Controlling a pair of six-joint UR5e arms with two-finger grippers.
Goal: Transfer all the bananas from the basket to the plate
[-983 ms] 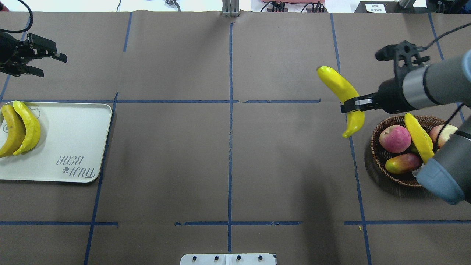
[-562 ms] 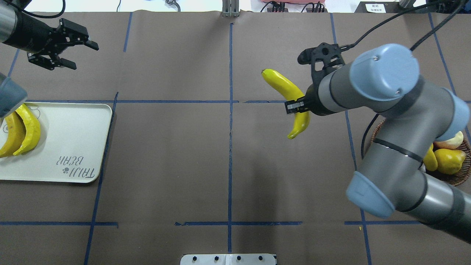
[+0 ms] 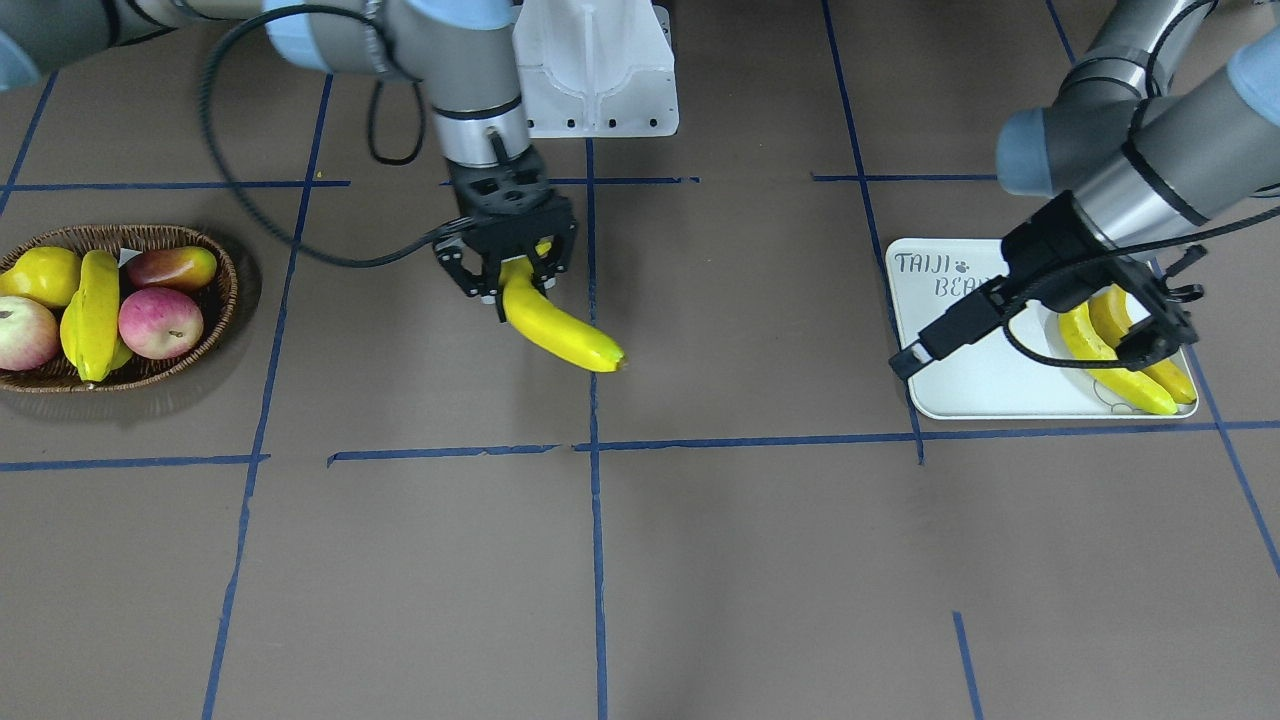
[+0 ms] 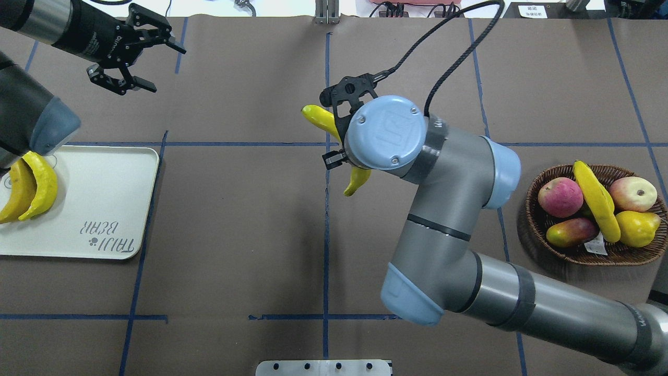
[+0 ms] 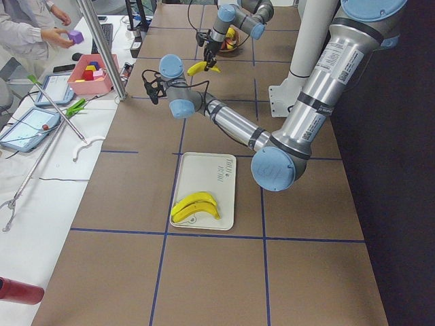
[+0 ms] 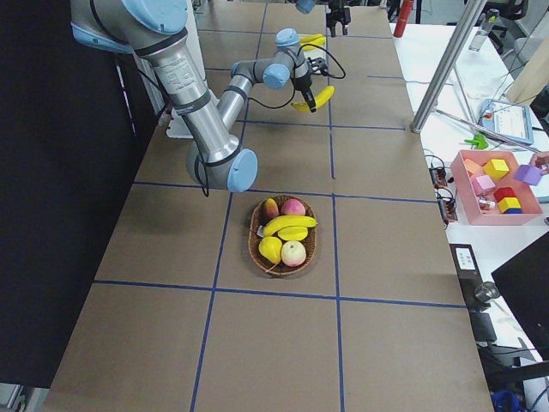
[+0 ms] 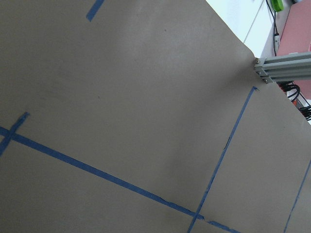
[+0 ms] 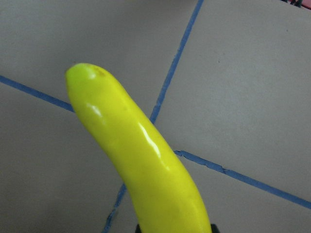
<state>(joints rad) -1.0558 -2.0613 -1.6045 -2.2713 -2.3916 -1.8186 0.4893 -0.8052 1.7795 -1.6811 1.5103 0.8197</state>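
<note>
My right gripper (image 3: 510,268) is shut on a glossy yellow banana (image 3: 556,335) and holds it in the air over the table's centre line; in the overhead view my wrist covers the middle of that banana (image 4: 319,118). One more banana (image 4: 595,201) lies across the other fruit in the wicker basket (image 4: 530,194) at the right. Two bananas (image 4: 31,188) lie side by side at the left end of the off-white plate (image 4: 104,198). My left gripper (image 4: 163,68) hangs open and holds nothing, above the far left of the table, beyond the plate.
The basket also holds two apples (image 4: 560,196), a mango (image 4: 571,232) and a yellow pear (image 4: 634,228). A white bracket (image 4: 323,367) sits at the near table edge. Blue tape lines grid the brown table cover. A person's hands hold a purple block (image 5: 75,36) at the side table.
My right arm has carried the banana leftwards from beside the basket to the table's centre. My left arm has swung rightwards along the far side, its gripper still open.
</note>
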